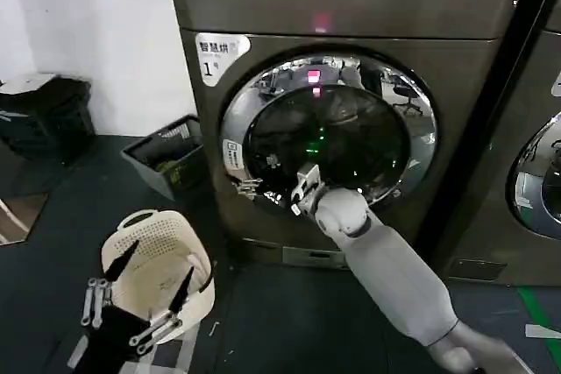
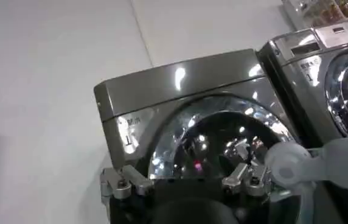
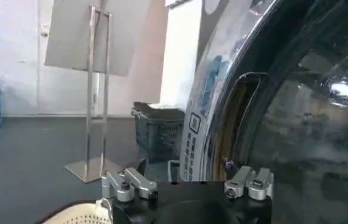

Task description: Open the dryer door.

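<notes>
Down at the lower left of the large round chrome-rimmed dark-glass dryer door (image 1: 329, 133), shut flush on the dark grey-brown dryer (image 1: 342, 6), the right gripper (image 1: 304, 188) reaches with fingers parted and empty, next needing to hook the rim's edge; left gripper (image 1: 145, 304) idles open over a cream basket (image 1: 153, 256).

Right end effector (image 3: 186, 184) spread, near dryer door (image 3: 271, 109).

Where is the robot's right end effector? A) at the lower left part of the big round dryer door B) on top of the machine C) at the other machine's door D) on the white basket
A: in the head view the right end effector is up against the lower left part of the dryer door, by its chrome rim, far from the white basket.
</notes>
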Controlling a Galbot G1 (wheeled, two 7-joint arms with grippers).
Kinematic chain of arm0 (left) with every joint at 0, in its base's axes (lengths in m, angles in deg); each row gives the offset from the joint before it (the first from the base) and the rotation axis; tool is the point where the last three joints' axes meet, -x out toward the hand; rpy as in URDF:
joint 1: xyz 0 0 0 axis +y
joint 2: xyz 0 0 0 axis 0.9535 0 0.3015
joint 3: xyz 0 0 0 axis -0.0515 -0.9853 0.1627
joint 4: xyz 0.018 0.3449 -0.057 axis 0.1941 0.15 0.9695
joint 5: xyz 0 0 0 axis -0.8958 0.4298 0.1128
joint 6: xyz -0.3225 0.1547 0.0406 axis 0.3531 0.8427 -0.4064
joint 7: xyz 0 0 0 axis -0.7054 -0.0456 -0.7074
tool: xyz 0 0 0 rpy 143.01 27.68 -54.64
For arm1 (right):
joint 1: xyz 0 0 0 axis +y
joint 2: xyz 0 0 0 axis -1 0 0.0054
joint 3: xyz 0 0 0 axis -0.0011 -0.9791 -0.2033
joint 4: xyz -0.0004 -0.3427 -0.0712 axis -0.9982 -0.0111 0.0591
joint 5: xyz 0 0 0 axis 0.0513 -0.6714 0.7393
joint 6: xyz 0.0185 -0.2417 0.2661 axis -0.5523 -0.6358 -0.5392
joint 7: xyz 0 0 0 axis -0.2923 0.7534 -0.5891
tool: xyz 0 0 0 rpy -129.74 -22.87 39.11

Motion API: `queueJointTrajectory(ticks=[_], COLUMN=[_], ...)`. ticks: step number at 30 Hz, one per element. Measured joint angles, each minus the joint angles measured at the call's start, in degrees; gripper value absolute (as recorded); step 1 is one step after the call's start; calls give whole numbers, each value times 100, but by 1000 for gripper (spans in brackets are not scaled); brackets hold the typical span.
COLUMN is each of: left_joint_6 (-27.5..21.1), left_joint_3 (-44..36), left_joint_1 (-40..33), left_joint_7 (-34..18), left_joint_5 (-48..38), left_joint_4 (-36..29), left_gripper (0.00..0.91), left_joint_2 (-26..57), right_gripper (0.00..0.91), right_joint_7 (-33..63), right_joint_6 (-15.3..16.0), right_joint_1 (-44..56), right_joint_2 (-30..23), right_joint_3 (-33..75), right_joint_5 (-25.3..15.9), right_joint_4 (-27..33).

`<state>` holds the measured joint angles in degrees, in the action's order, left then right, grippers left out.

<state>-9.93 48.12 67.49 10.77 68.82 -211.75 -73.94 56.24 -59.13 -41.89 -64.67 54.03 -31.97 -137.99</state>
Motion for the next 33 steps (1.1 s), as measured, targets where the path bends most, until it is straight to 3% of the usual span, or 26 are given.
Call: queueJointTrajectory(ticks=[20,33], left_joint_6=[10,14], left_joint_3=[17,41], left_joint_1=[0,-2], left_joint_7=[0,0], left_joint_5=[30,25], left_joint_4=[47,72], left_gripper=[907,907], left_joint_2=[-45,-38], right_gripper=[907,907], right_joint_7=[-791,-1397], right_joint_6=[-202,-224], right_joint_1=[-283,-330], right_joint_2=[-143,26], right_joint_3=[-93,-198], right_joint_5=[2,242], right_joint_4=[585,489])
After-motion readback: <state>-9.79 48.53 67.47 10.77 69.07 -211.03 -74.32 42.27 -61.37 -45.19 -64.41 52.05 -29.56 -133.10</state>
